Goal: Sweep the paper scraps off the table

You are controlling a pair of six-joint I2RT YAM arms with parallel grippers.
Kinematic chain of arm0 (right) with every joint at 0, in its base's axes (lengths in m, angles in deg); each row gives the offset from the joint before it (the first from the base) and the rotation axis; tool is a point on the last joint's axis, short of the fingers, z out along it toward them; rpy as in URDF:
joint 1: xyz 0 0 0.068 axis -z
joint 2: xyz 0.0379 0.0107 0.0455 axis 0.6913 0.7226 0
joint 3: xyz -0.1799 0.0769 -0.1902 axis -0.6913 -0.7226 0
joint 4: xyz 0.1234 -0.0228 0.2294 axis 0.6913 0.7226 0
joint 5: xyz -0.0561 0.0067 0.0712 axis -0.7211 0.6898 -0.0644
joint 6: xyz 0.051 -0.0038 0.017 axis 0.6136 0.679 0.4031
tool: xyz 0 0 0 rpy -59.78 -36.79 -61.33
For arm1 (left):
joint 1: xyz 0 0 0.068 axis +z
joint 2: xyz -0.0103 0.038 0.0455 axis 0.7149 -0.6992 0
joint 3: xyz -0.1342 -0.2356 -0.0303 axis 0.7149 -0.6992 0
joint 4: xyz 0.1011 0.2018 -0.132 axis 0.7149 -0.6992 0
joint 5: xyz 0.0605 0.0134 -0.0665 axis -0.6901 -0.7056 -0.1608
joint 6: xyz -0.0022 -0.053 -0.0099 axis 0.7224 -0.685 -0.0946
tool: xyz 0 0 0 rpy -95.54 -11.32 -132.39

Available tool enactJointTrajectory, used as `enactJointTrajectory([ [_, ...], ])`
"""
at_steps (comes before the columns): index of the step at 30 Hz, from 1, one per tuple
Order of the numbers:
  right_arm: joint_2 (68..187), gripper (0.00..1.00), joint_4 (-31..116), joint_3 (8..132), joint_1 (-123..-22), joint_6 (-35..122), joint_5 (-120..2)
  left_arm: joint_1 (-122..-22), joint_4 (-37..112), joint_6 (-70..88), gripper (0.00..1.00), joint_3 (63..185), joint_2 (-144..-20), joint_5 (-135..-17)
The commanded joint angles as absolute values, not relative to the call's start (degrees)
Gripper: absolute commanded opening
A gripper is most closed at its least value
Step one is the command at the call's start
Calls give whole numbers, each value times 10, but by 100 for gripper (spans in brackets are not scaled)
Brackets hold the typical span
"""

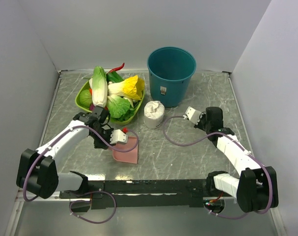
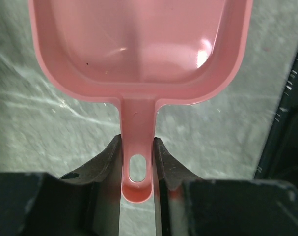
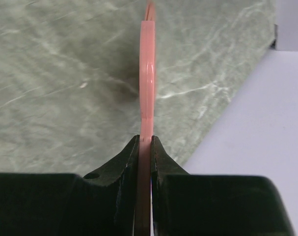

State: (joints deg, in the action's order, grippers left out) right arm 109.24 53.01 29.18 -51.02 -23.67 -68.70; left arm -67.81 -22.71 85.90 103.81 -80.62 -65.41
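Pink dustpan (image 2: 139, 44), clamped by its handle in our left gripper (image 2: 137, 142) at lower centre; our right gripper (image 3: 145, 140) is closed tight on a thin pink strip (image 3: 147, 78), seen edge-on.

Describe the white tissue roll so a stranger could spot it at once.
Start at the big teal bucket at the far side of the grey marble table. Just in front of it, toward its left, stands the tissue roll, upright. It is the only plain white cylinder; the green tray to its left holds colourful vegetables.
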Motion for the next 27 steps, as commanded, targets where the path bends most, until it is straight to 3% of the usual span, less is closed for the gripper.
enactJointTrajectory([
  [1,1092,6,512,275,-524,-259,-694,-702,-142,821,4,1019,-808,-663],
  [6,1083,16,623,290,-526,-240,-651,-709,-123,795,26,1011,-819,-665],
  [10,1048,37,710,302,-527,-214,-599,-709,-116,786,41,1002,-807,-660],
  [14,1026,50,773,306,-527,-198,-563,-709,-116,772,57,995,-801,-664],
  [19,1025,59,843,344,-527,-163,-538,-709,-127,756,62,1001,-791,-657],
  [27,1025,59,862,373,-527,-104,-520,-709,-122,692,63,1013,-739,-656],
])
